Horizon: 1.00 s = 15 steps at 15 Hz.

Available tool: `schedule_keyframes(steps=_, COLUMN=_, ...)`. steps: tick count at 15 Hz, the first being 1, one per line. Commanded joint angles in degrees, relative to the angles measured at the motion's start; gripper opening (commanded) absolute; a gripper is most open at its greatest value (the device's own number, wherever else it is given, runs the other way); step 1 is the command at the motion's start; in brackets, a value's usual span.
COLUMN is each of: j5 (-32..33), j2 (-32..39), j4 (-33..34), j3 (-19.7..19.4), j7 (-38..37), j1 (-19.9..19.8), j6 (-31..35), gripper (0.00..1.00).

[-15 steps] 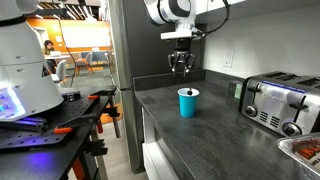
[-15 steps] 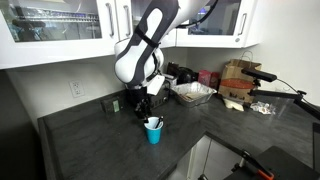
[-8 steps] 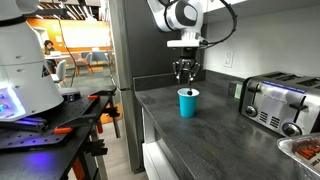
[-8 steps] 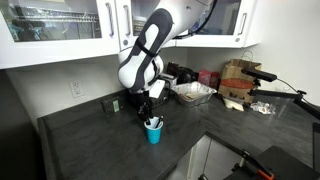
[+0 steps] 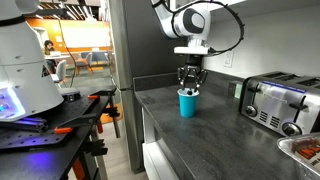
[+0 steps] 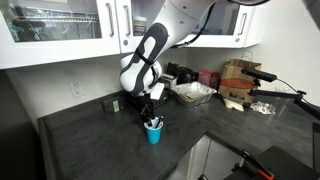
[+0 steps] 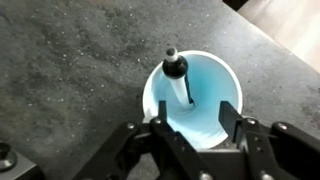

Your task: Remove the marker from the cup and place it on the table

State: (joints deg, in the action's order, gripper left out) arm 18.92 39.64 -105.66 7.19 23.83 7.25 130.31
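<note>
The teal-blue cup (image 5: 188, 103) stands upright on the dark grey table (image 5: 215, 135) and shows in both exterior views (image 6: 153, 134). The marker (image 7: 179, 80), white barrel with a dark cap, leans inside the cup (image 7: 205, 120), its capped end above the rim. My gripper (image 5: 189, 82) hangs straight above the cup, fingertips at its rim. In the wrist view the gripper (image 7: 197, 130) is open, its two fingers spread over the cup mouth, not touching the marker.
A chrome toaster (image 5: 276, 102) stands on the counter to one side. An orange-and-black workbench (image 5: 60, 125) stands beyond the counter's edge. Boxes and a tray (image 6: 195, 92) sit at the back of the counter. Wall cabinets hang above.
My gripper has moved sideways and down, from higher above the cup to just over it, fingertips now at the rim. The cup and marker have not moved.
</note>
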Motion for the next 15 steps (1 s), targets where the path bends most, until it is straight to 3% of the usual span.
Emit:
schedule_keyframes(steps=1, j5=1.16, j2=1.39, j4=2.78, j3=-0.09, j7=1.89, j1=0.02, j6=-3.56, gripper=0.32)
schedule_keyframes(steps=3, j5=1.3, j2=1.85, j4=3.16, j3=-0.14, j7=2.43, j1=-0.06, j6=-4.1, gripper=0.26)
schedule_keyframes(steps=8, j5=2.0, j2=3.35, j4=3.8, j3=-0.66, j7=3.08, j1=-0.03, j6=-5.35, gripper=0.34)
schedule_keyframes(steps=14, j5=2.62, j2=4.67, j4=4.78, j3=-1.06, j7=3.14, j1=-0.04, j6=-6.77, gripper=0.32)
schedule_keyframes(steps=15, j5=2.86, j2=4.86, j4=4.94, j3=-1.13, j7=3.08, j1=0.09, j6=-7.04, gripper=0.07)
